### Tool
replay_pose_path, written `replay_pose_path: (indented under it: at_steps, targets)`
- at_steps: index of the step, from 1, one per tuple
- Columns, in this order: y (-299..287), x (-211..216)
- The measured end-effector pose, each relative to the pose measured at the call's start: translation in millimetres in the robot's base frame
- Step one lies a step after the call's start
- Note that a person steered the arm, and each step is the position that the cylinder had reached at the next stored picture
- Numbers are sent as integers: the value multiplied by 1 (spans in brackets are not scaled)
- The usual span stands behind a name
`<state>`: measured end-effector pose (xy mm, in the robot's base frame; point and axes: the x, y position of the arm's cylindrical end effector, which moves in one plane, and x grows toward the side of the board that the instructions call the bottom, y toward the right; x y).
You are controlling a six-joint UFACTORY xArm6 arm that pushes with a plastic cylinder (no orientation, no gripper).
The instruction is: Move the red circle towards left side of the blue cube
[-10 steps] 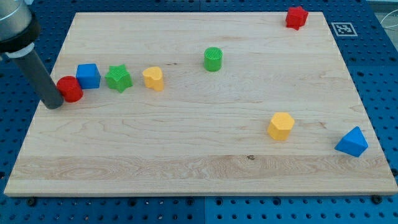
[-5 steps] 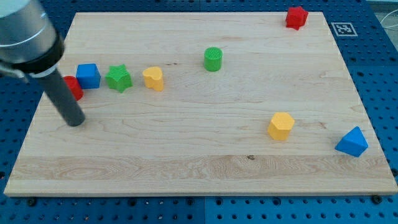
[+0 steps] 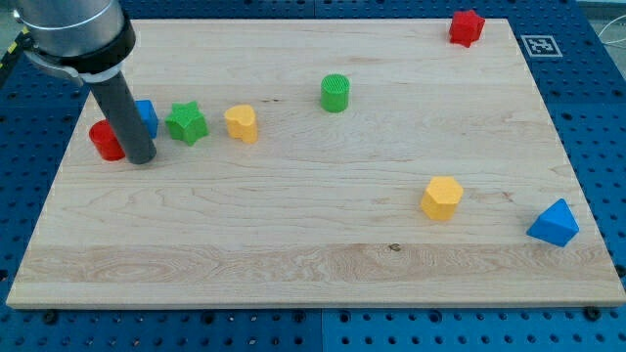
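The red circle [image 3: 104, 140] lies near the board's left edge. The blue cube [image 3: 147, 116] sits just to its right and slightly higher, partly hidden by my rod. My tip [image 3: 141, 159] rests on the board just right of the red circle and just below the blue cube. The rod rises up and to the left from the tip, covering the gap between the two blocks, so I cannot tell if they touch.
A green star [image 3: 186, 123] and a yellow block [image 3: 242, 123] line up right of the blue cube. A green cylinder [image 3: 335, 93] is at upper middle, a red star [image 3: 467, 26] top right, a yellow hexagon [image 3: 441, 198] and blue triangle [image 3: 554, 223] lower right.
My tip moved from the red circle's left, down and around below it, to its right side. The red circle has not noticeably moved.
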<state>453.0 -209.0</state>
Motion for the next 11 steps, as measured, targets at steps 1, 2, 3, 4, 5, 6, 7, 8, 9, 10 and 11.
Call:
replay_pose_path:
  at_steps: [1, 2, 3, 4, 5, 6, 7, 8, 9, 10, 11]
  targets:
    - [-12, 0]
    - [-26, 0]
    - [-35, 0]
    - [-37, 0]
    - [-38, 1]
    - [-44, 5]
    - [-52, 8]
    - [-66, 13]
    - [-74, 15]
    - [-75, 15]
    - [-75, 9]
